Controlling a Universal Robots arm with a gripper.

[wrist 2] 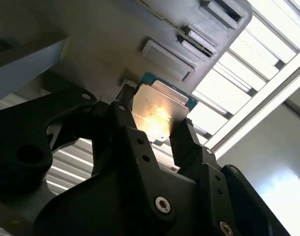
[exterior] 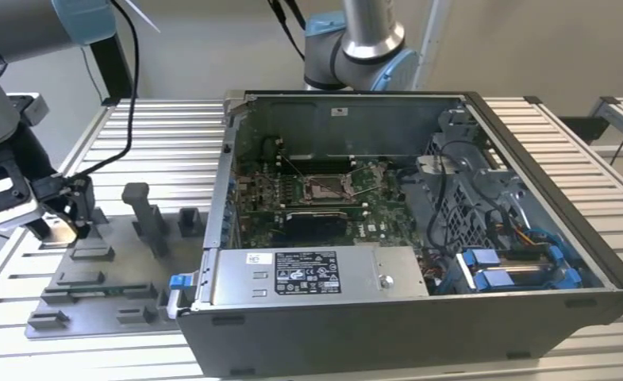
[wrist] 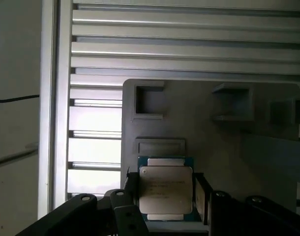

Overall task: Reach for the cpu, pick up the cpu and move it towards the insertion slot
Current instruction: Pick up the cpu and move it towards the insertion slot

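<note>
Cpu (wrist: 165, 189) (wrist 2: 160, 108): sits between the two black fingers (wrist: 201, 194) (wrist 2: 185, 140) of the pincer (wrist: 166, 181) (wrist 2: 152, 115) in both wrist views, metal face towards the cameras, green rim showing on its far edge; one finger lies against each of two opposite edges, so the pincer is pinching the cpu; whether the chip is clear of the surface behind it cannot be told.

Grey fixture tray (wrist: 214, 142) (wrist 2: 91, 44) (exterior: 99, 294): directly behind the cpu, beyond the fingertips; a shallow rectangular recess (wrist: 160, 146) lies just past the chip's far edge.

Slatted metal table (wrist: 189, 49) (exterior: 163, 151): carries the tray and extends beyond it.

Exterior view: the pincer (exterior: 66, 216) hangs low over the tray's far corner, close beside an upright grey block (exterior: 145, 218).

Insertion slot (exterior: 326, 187): well apart from the pincer, towards the exterior view's right, on the green circuit board (exterior: 250, 210) inside the open computer case (exterior: 396, 333); its centre is uncovered; the case's near wall and a labelled silver box (exterior: 311, 274) lie between tray and slot.
</note>
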